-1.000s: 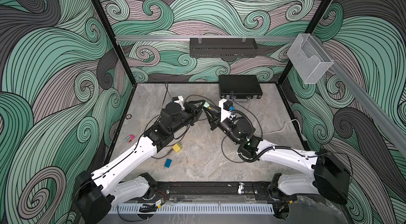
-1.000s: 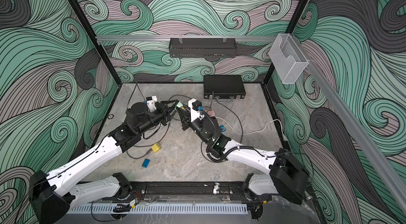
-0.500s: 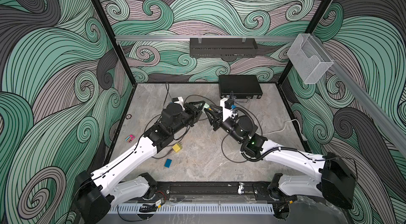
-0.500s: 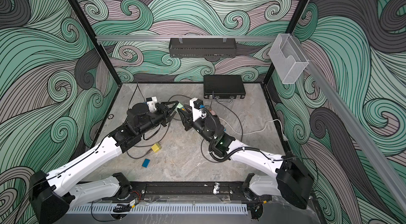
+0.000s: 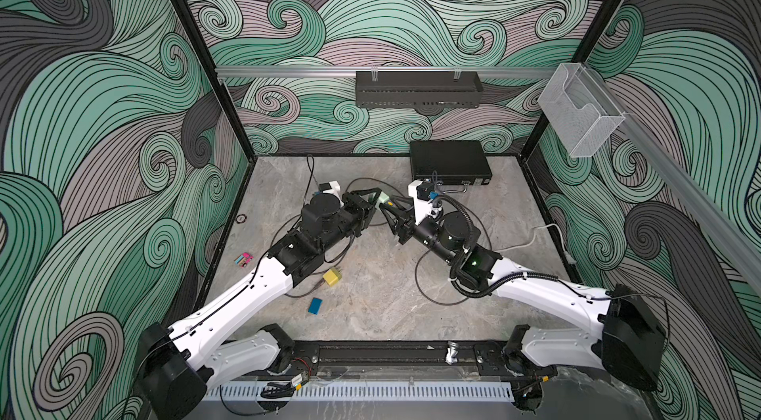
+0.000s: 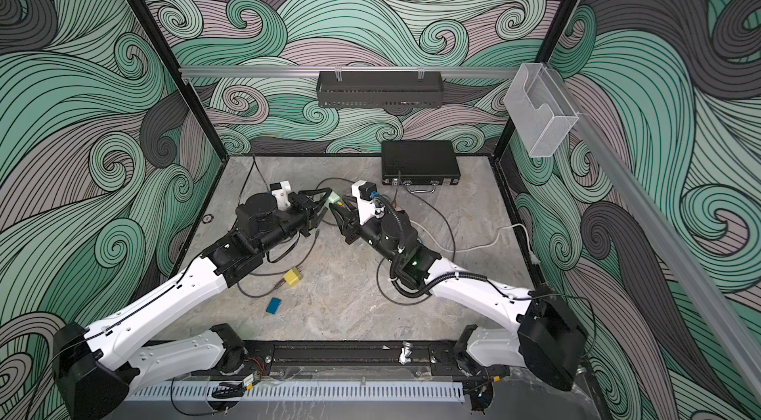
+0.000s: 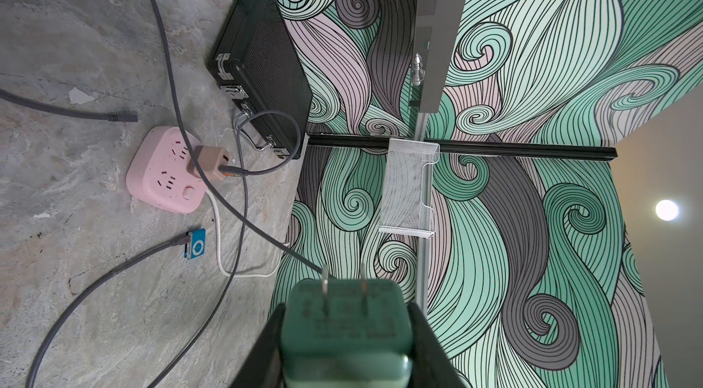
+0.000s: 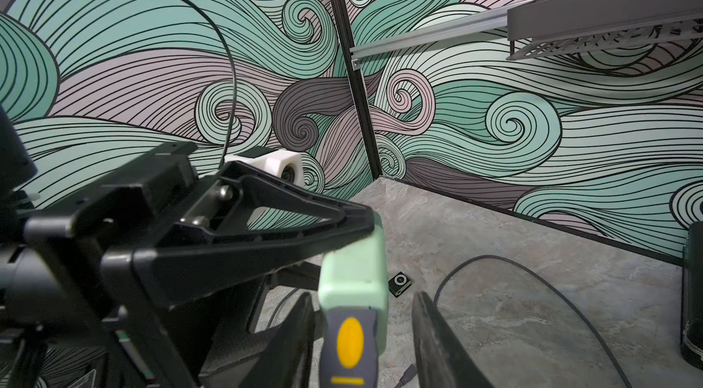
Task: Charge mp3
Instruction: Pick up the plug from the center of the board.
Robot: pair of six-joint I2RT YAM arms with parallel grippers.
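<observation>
Nearest the front rail, a small blue block [image 5: 316, 306] and a yellow charger [image 5: 332, 276] are lying on the grey table [image 5: 370, 327] beside the left arm. Farther in, at mid-table, the two grippers are meeting tip to tip above the surface. The left gripper [image 5: 375, 198] is clamping a mint-green charger [image 7: 346, 329] by its flanks, jaws closed to the width of its body, with the two metal prongs [image 7: 325, 279] pointing away from the wrist. A grey plug [image 8: 352, 344] with a yellow oval is sitting in one face of that charger. The right gripper [image 8: 363, 302] is straddling the plug with its jaws partly spread. Both fingers [image 8: 437, 340] are standing clear of it, so it is gripping nothing. Beyond them, in the left wrist view, the blue music player [image 7: 195, 243] is lying flat on the table near a pink power strip [image 7: 163, 171], with a grey cable [image 7: 144, 257] reaching its end. A tan adapter [image 7: 209, 163] is sitting in the strip. A black music player [image 8: 398, 283] is lying apart on the table. At the back wall a black case [image 5: 449, 160] is resting flat.
</observation>
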